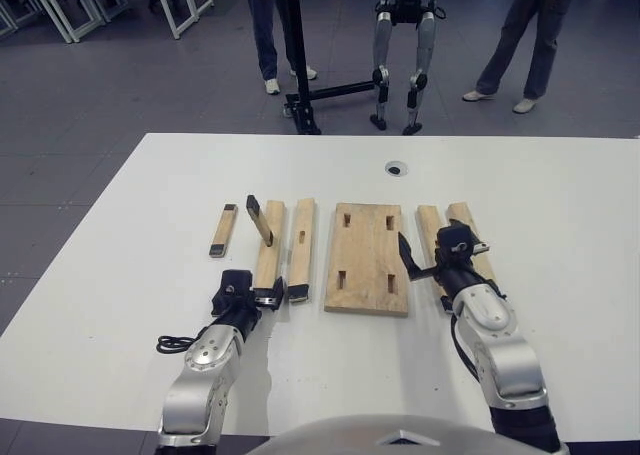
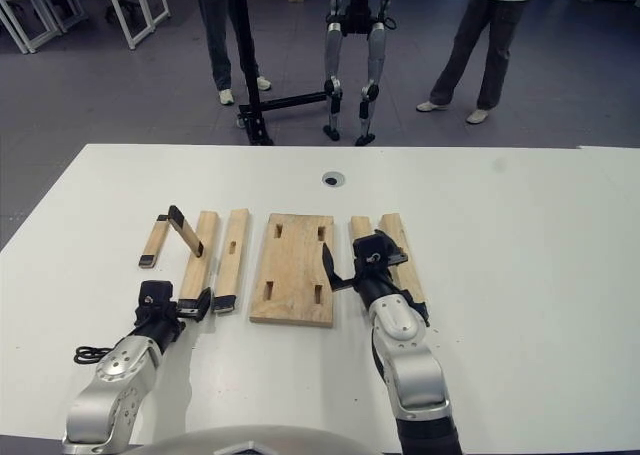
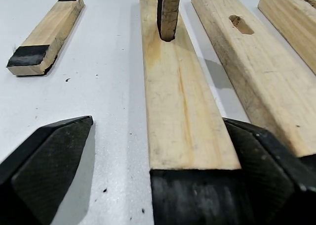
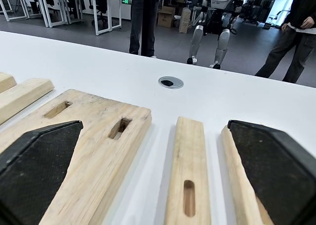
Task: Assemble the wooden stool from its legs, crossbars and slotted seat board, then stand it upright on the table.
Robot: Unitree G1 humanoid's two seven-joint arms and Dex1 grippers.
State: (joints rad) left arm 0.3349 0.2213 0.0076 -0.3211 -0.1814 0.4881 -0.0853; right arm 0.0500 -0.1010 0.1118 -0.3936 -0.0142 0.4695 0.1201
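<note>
White desk (image 1: 560,205) carries stiff, likely light wooden legs (image 1: 268,250), best gripped across their narrow sides, which left claw (image 3: 158,121) and right claw (image 4: 155,123), both wide open, straddle.

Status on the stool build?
Left gripper open, straddling near end of slotted leg, crossbar standing tilted in its slot. Right gripper open astride second leg, right of seat board. Board flat, stool unassembled.
</note>
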